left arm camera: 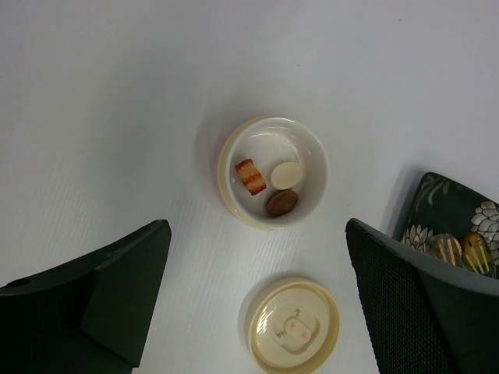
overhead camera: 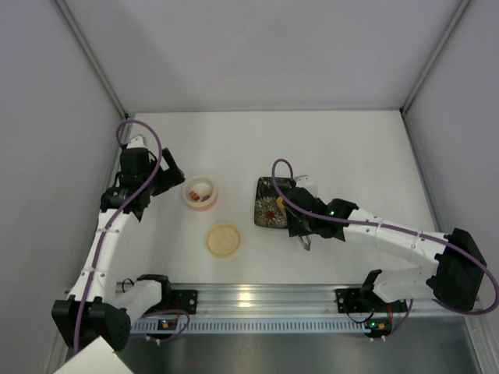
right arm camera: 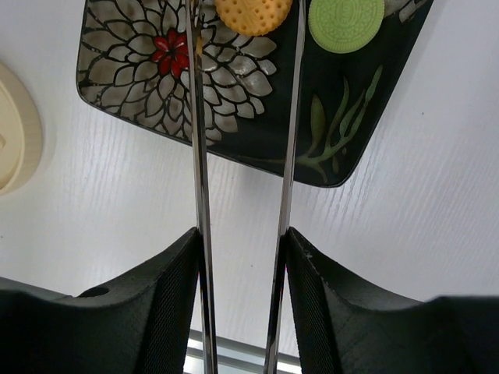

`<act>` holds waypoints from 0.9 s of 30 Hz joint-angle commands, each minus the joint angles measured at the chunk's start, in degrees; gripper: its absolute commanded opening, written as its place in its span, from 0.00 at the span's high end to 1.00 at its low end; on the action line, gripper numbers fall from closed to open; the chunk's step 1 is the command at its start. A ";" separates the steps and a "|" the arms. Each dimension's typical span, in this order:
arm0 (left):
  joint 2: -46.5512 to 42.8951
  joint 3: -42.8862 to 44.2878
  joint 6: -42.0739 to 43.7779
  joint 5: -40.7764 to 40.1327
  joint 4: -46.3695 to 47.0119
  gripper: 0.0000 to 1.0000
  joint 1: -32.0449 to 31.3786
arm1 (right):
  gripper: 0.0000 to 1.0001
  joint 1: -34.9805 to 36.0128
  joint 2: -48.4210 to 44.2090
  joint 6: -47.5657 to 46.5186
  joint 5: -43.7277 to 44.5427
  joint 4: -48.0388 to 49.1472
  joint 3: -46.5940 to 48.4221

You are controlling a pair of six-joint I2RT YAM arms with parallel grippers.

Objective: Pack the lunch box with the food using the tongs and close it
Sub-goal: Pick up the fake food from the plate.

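Twice bent at the elbow; hangs left gripper (left arm camera: 256,227) splayed, empty, near lunch box (left arm camera: 224,167); clamps right gripper (right arm camera: 242,238) on tongs (right arm camera: 199,156) over plate (right arm camera: 257,132); shows three pieces (left arm camera: 286,174) inside it from left wrist; shows orange round (right arm camera: 253,14) between tong arms, green round (right arm camera: 345,22) beside, from right wrist.

The white table (overhead camera: 343,156) has three things lying on it. The lunch box (left arm camera: 312,148) sits just ahead of the left gripper (overhead camera: 170,178), and the round cream lid (left arm camera: 294,327) lies closer to the front rail. The black flower plate (right arm camera: 257,132) lies just ahead of the right gripper (right arm camera: 243,249).
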 commanded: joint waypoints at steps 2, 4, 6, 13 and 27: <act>-1.87 -0.37 0.84 0.54 2.40 0.01 0.34 | 0.55 -0.05 -3.04 1.24 -0.65 1.67 -0.66; -1.96 -0.37 0.75 0.54 2.31 0.01 0.34 | 0.55 0.38 -3.12 1.32 -1.27 2.03 -0.93; -1.96 -0.37 0.84 0.54 2.31 0.01 0.43 | 0.56 0.82 -3.12 1.59 -1.36 2.03 -0.84; -2.05 -0.37 0.75 0.46 2.22 0.01 0.34 | 0.59 1.44 -3.48 1.94 -1.09 1.68 -0.93; -2.05 -0.46 0.84 0.28 2.31 0.01 0.34 | 0.69 1.70 -3.22 -0.17 0.67 -1.57 8.37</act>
